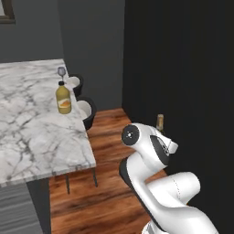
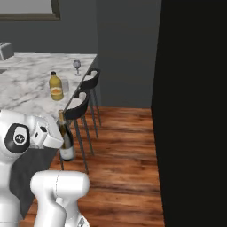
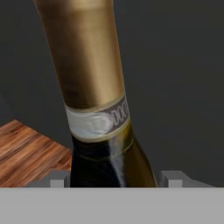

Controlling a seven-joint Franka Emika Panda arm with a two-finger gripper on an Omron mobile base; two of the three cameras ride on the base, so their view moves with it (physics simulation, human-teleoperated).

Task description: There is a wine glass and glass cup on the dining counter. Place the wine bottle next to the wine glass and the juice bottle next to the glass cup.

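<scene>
1. My pincer (image 3: 113,177) is pinching the slim dark glass wine bottle (image 2: 66,142) with the gold-tan foil top; in the hand view one grey finger tip (image 3: 58,179) sits on each side of its dark shoulder.
2. The foil neck runs up past the top of the hand view, with a pale silver band around it just above the dark glass.
3. From the right base view, the wine bottle hangs roughly upright in the air over the brown wooden floor (image 2: 119,150), just off the near edge of the counter, with nothing under its base.
4. In the left base view just the foil top (image 1: 160,122) pokes up behind my white arm; the rest is hidden, so I can't judge its tilt from there.
5. The broad white marble dining counter (image 1: 32,128) with grey veins lies off to my left, well apart from the bottle.
6. The squat yellow-orange juice bottle (image 1: 63,98) with the black cap stands upright near the counter's right edge, towards the far end.
7. The small clear stemmed wine glass (image 1: 61,72) stands beyond it, near the far right corner, apart from the juice bottle.
8. Two black stools with pale seats (image 1: 84,109) are tucked along that right edge, beside the juice bottle and the glass.
</scene>
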